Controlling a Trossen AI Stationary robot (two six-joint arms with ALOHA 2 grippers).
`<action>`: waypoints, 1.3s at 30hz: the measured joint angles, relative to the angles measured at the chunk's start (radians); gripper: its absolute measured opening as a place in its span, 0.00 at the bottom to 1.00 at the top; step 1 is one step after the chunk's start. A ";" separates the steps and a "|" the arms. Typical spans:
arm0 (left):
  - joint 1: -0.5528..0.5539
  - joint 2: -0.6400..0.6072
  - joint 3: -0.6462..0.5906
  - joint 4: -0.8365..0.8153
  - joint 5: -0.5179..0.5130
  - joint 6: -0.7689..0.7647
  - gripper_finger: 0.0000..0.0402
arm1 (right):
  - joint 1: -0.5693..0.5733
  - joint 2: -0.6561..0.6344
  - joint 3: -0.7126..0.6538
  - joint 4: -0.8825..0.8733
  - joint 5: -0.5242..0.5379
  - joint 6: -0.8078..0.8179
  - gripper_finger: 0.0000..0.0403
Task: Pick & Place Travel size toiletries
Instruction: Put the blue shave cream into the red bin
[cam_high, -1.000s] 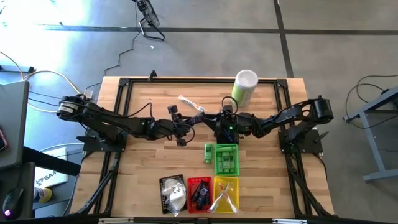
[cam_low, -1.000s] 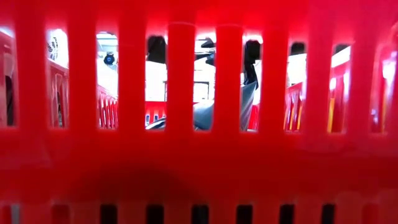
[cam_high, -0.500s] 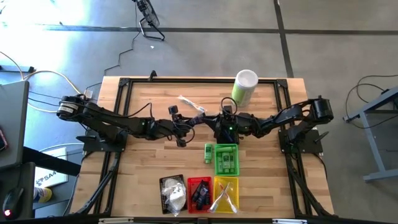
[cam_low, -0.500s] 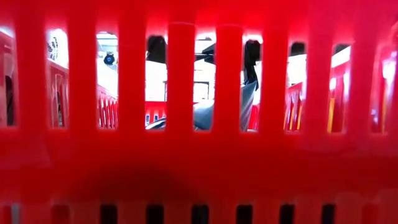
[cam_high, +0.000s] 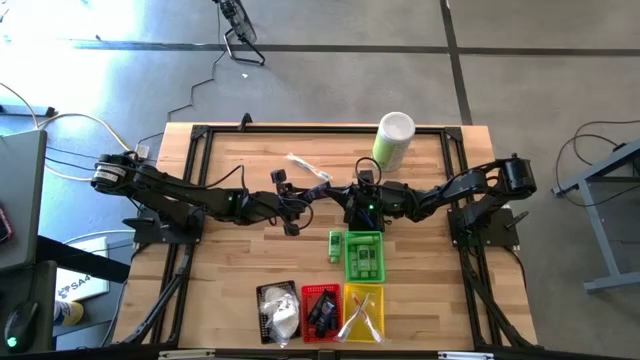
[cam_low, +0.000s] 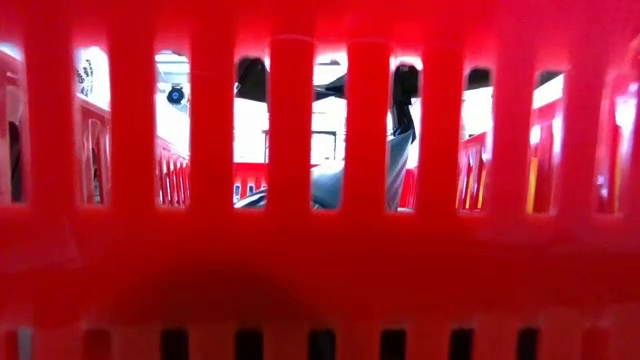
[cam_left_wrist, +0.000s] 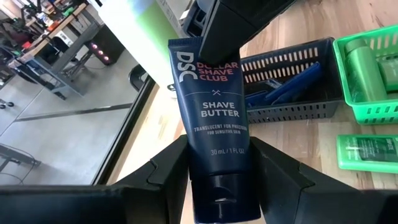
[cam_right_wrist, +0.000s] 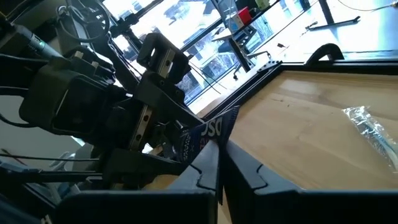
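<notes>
Dark blue tube (cam_left_wrist: 211, 118), marked shave butter: lying roughly level between the left gripper's (cam_left_wrist: 221, 171) fingers (cam_left_wrist: 163, 171), which are clamping its cap end, while the right gripper (cam_right_wrist: 219, 163) is pinching the flat crimped top end with its fingers pressed together. Both grippers are meeting over the middle of the wooden table (cam_high: 240, 265). On the near side of them, a green basket (cam_high: 363, 256) is holding small green bottles, with one green bottle (cam_high: 334, 247) lying on the wood just beside it. At the near edge, black (cam_high: 276, 312), red (cam_high: 321, 312) and yellow (cam_high: 363, 312) baskets are sitting in a row. A clear-wrapped stick (cam_high: 305, 166) and a tall green-and-white canister (cam_high: 392, 140) are resting toward the far side. Grey floor with cables is surrounding the table.
</notes>
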 joint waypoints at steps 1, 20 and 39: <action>0.000 0.000 0.000 0.000 0.003 0.000 0.38 | 0.000 0.000 0.000 0.000 0.000 -0.001 0.01; 0.000 0.000 -0.001 0.008 0.007 -0.001 0.38 | 0.000 0.000 0.000 0.000 -0.008 -0.029 0.01; 0.000 -0.003 -0.001 -0.003 -0.042 0.057 0.58 | 0.000 -0.001 -0.001 -0.001 -0.017 -0.050 0.01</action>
